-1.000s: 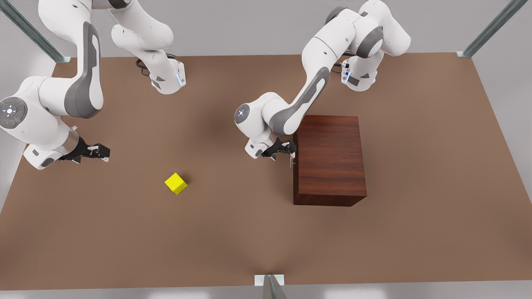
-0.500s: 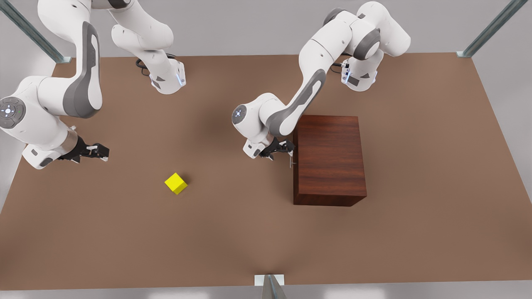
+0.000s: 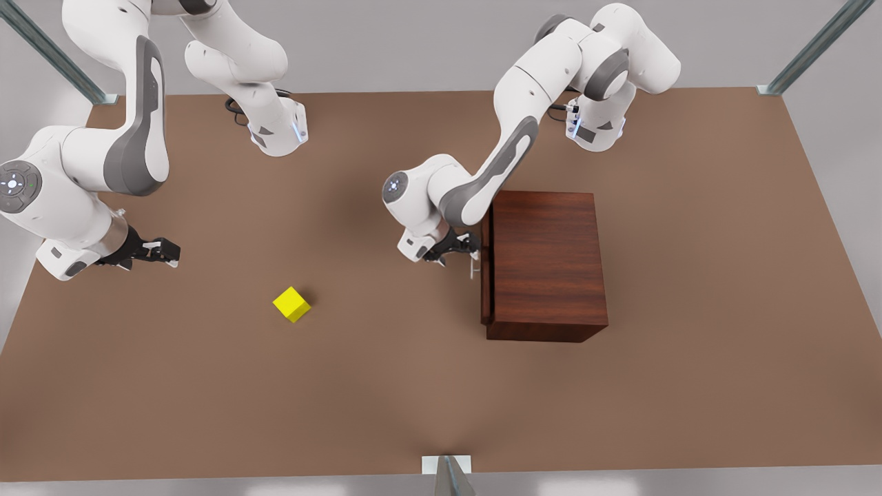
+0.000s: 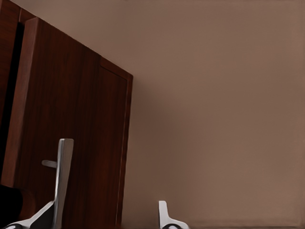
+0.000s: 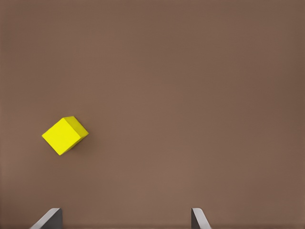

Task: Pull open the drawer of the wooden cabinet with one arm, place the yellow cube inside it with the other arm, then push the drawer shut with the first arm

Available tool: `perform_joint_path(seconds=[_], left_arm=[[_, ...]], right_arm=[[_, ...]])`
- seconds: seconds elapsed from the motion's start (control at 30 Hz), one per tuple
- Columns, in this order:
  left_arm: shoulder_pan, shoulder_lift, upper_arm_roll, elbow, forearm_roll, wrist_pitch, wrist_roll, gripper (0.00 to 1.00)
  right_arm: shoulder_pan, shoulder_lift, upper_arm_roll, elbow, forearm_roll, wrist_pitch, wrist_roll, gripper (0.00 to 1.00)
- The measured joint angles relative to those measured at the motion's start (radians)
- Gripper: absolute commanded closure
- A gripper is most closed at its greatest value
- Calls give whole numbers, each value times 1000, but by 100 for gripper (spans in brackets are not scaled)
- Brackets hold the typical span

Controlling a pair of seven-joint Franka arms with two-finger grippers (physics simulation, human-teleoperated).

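Note:
The wooden cabinet stands at the front view's right of centre. Its drawer sticks out a small way toward the front view's left, with a dark gap behind the front panel. My left gripper is at the silver bar handle. In the left wrist view the left gripper is open, and the handle lies against the inner side of one finger. The yellow cube rests on the table. My right gripper hovers open at the front view's left, apart from the cube.
The brown table runs wide around both objects. Both arm bases stand along its far edge. Metal frame posts stand at the corners and at the middle of the near edge.
My left gripper has drawn back toward the front view's left, and the drawer has slid out a little with it. The right arm and the cube have hardly moved.

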Motion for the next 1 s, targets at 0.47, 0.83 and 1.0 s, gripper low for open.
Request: perform_joint_path(seconds=[0.47,0.83,1.0], left_arm=[[-18,10,-10,28,-6,13,-42,0],[-30,10,-7,40,-4,20,-62,0],[-37,16,-20,51,-9,19,-69,0]], right_arm=[[-1,0,-1,0,0,-4,0,0],[-2,0,-14,17,1,-7,-1,0],[-19,0,-14,17,0,-9,-1,0]])
